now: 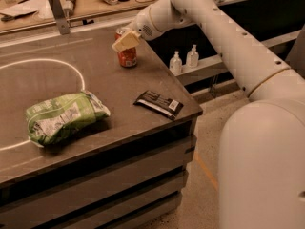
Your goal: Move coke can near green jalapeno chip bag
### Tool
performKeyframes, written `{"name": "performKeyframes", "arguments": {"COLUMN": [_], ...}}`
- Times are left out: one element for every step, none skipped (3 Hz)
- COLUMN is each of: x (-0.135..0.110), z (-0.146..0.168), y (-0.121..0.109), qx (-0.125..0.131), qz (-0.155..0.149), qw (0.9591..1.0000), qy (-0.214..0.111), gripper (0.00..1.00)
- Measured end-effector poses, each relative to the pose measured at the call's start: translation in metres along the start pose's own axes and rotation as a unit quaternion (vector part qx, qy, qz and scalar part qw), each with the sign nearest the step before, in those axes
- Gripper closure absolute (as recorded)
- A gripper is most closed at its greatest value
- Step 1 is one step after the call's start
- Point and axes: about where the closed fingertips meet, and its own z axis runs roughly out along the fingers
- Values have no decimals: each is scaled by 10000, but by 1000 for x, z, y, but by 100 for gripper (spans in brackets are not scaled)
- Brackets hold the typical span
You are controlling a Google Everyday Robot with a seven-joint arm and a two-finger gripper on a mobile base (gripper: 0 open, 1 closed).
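Note:
The coke can (127,57) stands upright at the far right of the dark table, red-orange with white lettering. My gripper (125,40) hangs at the can's upper part, its cream fingertips (126,41) across the can's upper middle. The green jalapeno chip bag (63,116) lies flat at the front left of the table, well apart from the can.
A flat black wrapper with a barcode patch (158,103) lies near the table's right front corner. A white circle line (71,67) is painted on the table (109,85). Two small pump bottles (184,60) stand on a lower shelf to the right. A cluttered counter (81,1) runs behind.

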Motion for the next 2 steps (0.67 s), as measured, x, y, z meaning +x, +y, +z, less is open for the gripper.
{"name": "performKeyframes", "arguments": {"x": [-4, -23], "z": [6, 8], "y": [10, 27], "qx": [-202, -480], "qz": [-6, -208], "qw": [9998, 9986], "qy": [33, -81], "gripper": [73, 96]}}
